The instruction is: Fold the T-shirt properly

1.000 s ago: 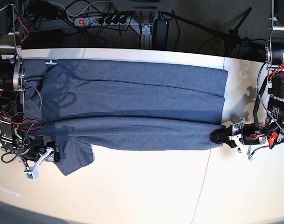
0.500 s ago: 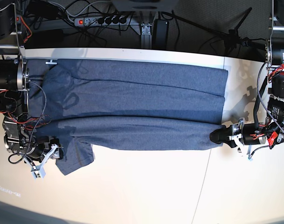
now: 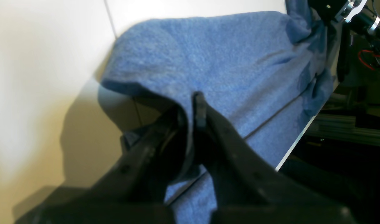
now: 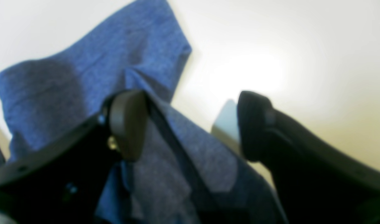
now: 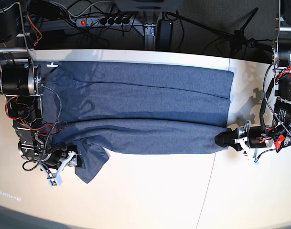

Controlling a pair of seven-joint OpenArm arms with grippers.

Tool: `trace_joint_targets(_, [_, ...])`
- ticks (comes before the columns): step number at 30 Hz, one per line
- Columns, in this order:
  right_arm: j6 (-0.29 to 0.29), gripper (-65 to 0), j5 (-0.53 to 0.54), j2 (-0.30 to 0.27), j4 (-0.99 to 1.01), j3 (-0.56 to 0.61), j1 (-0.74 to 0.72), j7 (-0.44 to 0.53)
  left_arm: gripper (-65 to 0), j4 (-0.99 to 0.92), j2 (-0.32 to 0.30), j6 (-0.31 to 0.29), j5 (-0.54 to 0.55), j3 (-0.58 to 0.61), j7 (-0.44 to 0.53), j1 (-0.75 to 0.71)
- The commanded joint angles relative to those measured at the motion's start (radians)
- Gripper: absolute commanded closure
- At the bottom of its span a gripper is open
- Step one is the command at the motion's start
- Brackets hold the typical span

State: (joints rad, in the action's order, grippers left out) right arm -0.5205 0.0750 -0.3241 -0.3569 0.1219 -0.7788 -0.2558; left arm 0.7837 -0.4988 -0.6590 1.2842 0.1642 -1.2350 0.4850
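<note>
Base view: we see the T-shirt [image 5: 140, 112] spread lengthwise across the white desk [image 5: 159, 195], folded along its long axis, with an arm at each end.

In the base view, the left gripper [image 5: 225, 139] sits at the right-hand end of the T-shirt; the left wrist view shows its jaws [image 3: 193, 112] pressed together on a raised edge of the blue-grey fabric [image 3: 208, 56]. The right gripper [image 5: 64, 164] stands at the opposite end, beside the short sleeve [image 5: 90, 164] that lies on the desk below the folded body. In the right wrist view we see its two fingers [image 4: 127, 124] spread wide apart, one over the sleeve cloth [image 4: 99, 62] and the other over bare desk, gripping nothing. A power strip [image 5: 104, 20] lies behind the desk's far edge.
</note>
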Motion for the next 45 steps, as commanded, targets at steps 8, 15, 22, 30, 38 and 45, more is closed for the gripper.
trace_joint_targets(8, [-0.03, -38.5, -0.035, -0.016, -0.004, -0.001, 0.007, -0.038, 0.0, 0.017, -0.017, -0.039, 0.022, -0.006, 0.004, 0.031])
trace_joint_targets(15, [-0.029, -1.1, -0.097, -0.021, -0.004, -0.001, 0.054, 0.047, 0.0, 0.017, -0.017, -0.039, 0.022, -0.006, 0.004, 0.031])
trace_joint_targets(22, [-0.027, 0.0, -0.105, -0.044, -0.004, -0.001, 0.067, 0.081, 0.0, 0.017, -0.017, -0.039, 0.021, -0.006, 0.004, 0.031])
trace_joint_targets(30, [-0.029, 0.0, 0.001, -0.081, -0.029, -0.001, 0.067, 0.08, 0.0, 0.017, -0.017, -0.039, 0.021, -0.006, 0.005, 0.036])
trace_joint_targets(38, [-0.034, 0.0, 0.117, -0.113, -0.08, -0.001, 0.068, 0.071, 0.0, 0.017, -0.017, -0.039, 0.021, -0.006, 0.03, 0.036])
trace_joint_targets(45, [-0.036, 0.0, 0.221, -0.113, -0.157, -0.001, 0.068, -0.006, 0.0, 0.017, -0.017, -0.039, 0.021, -0.006, 0.031, 0.036])
